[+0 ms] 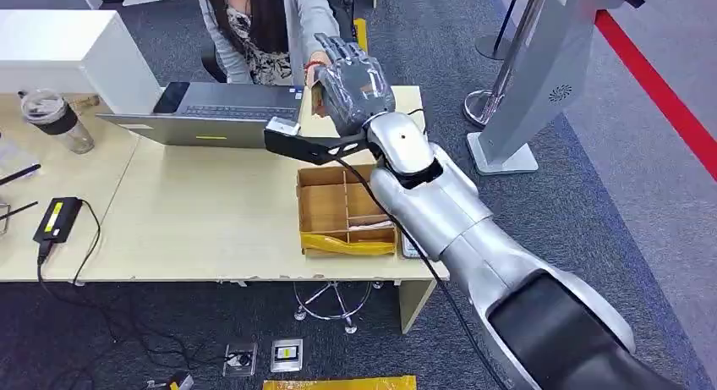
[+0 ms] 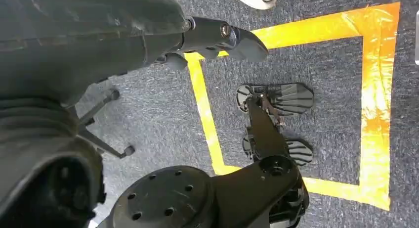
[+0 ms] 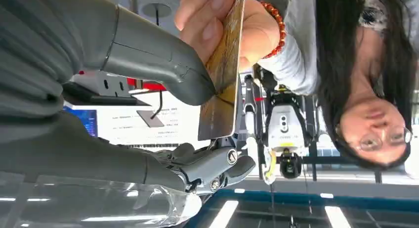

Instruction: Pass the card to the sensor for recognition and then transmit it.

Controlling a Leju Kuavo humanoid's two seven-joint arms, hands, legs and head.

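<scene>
Beyond the laptop [image 1: 207, 115]: right hand [image 1: 351, 77] raised toward person [image 1: 254, 26].
Card [image 3: 223, 74]: pressed by right hand's thumb [image 3: 163, 60]; person's hand [image 3: 212, 20] also grips it.
Left hand [image 2: 217, 37]: state cannot be told.

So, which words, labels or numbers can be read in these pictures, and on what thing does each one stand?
None can be read.
White board behind the right hand: lines of dark print, too small to read.
Card: gold pattern, no legible text.
Black box on the table: yellow label, blurred.
Laptop: small yellow sticker, unreadable.
Grey kiosk: round emblem, no words.
</scene>
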